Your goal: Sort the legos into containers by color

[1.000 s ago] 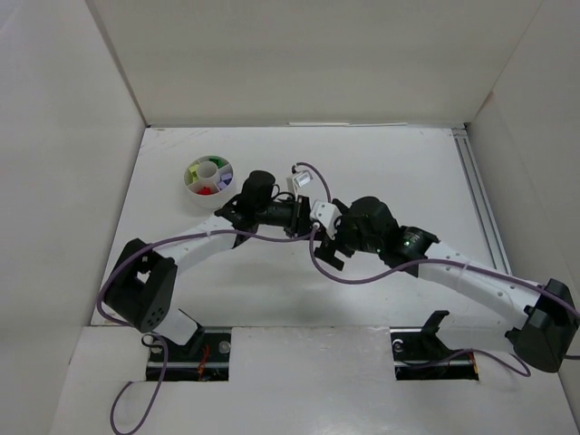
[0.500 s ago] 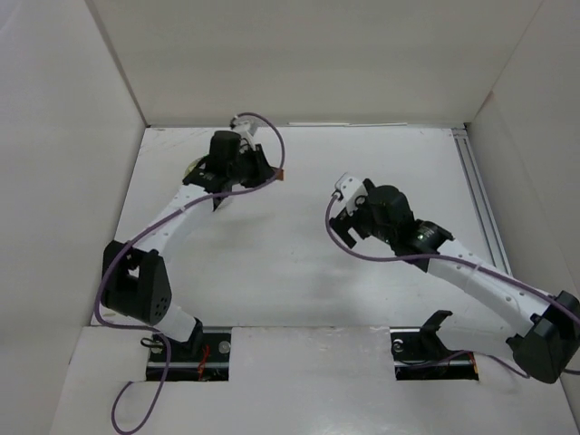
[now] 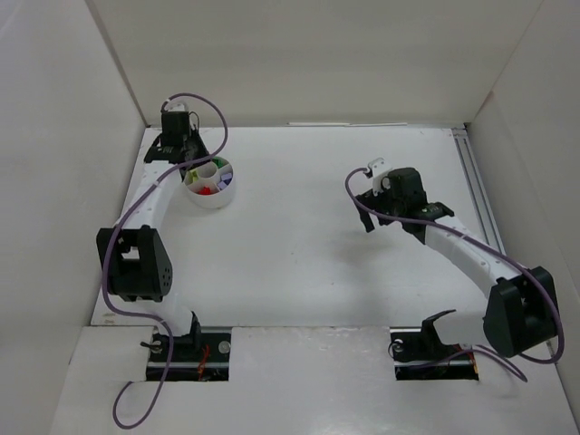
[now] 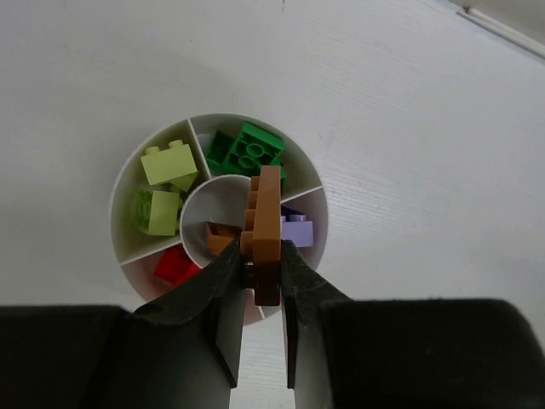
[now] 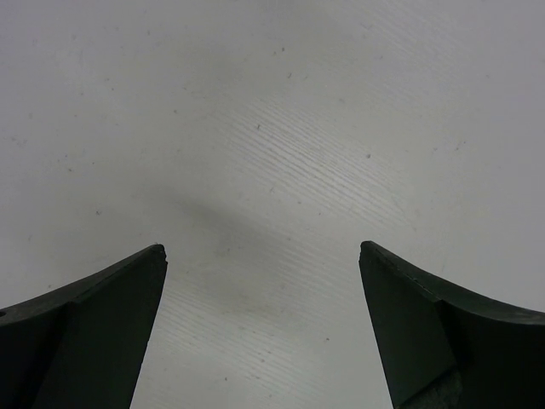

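Brown-orange plastic brick (image 4: 266, 239) pinched on edge by the left gripper (image 4: 260, 281) above the round white divided cup (image 4: 113, 213). This looks like the drop-off. Next it likely needs lowering into the centre well (a brown piece (image 4: 220, 234) lies there) and releasing. Outer wells hold green (image 4: 251, 146), yellow-green (image 4: 166, 162), purple (image 4: 298, 228) and red (image 4: 174, 268) bricks. The right gripper (image 5: 261, 249) is spread wide over the white table (image 5: 272, 128).

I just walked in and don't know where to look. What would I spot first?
The colourful bit: a round white cup at the table's far left, holding yellow-green bricks, green bricks, a purple brick and a red brick in separate compartments. The left gripper hangs right above it, pinching a brown-orange brick. The right gripper is open over the table, holding nothing.
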